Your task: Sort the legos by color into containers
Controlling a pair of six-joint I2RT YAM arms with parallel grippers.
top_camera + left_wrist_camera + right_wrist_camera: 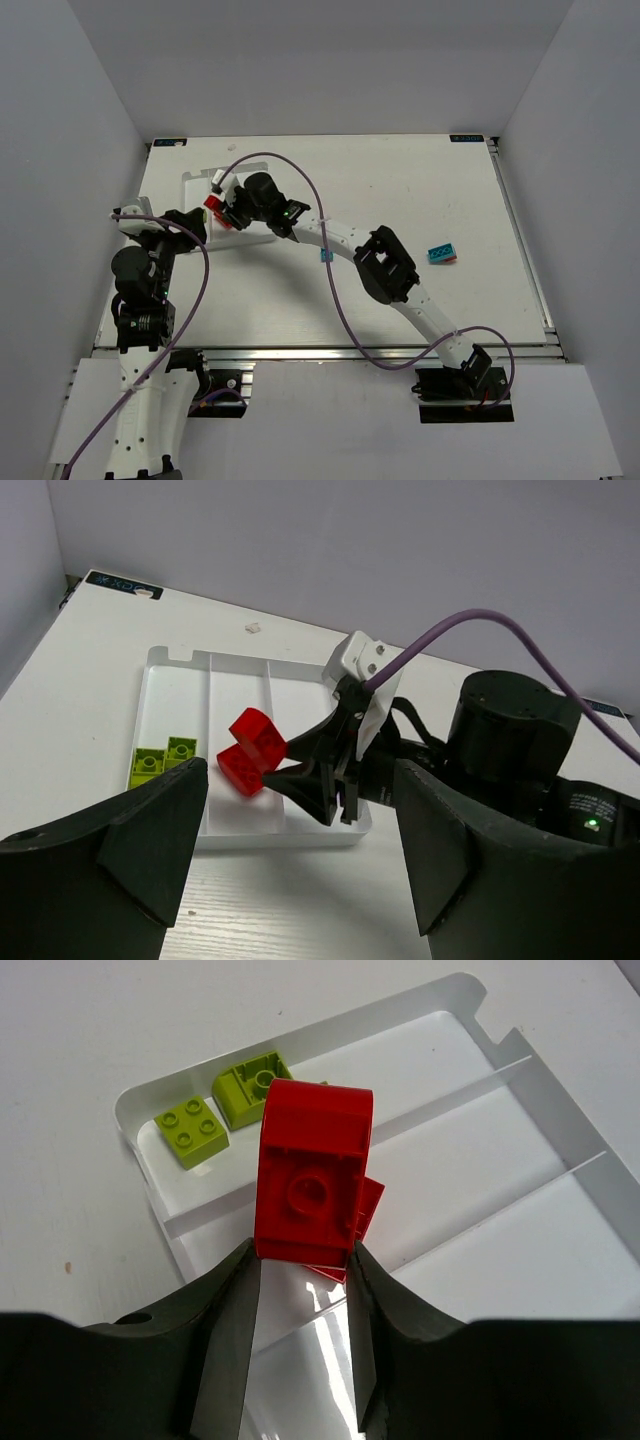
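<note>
our top camera hangs above and behind the arm bases, looking down on the whole table (400, 200) from far off. the left wrist cam peers forward between the left fingers (150, 830), mid-range, at the tray (180, 658). the right wrist cam looks down past the right fingers (225, 1320), really close. all three share the tray and the red brick (262, 738).

Right gripper (303, 1257), lower centre: clamped on one red brick (312, 1185), underside facing camera. White tray (520, 1068), divided into compartments, beneath. Two yellow-green bricks (190, 1132) (250, 1085), upper left, side by side in the end compartment.
</note>
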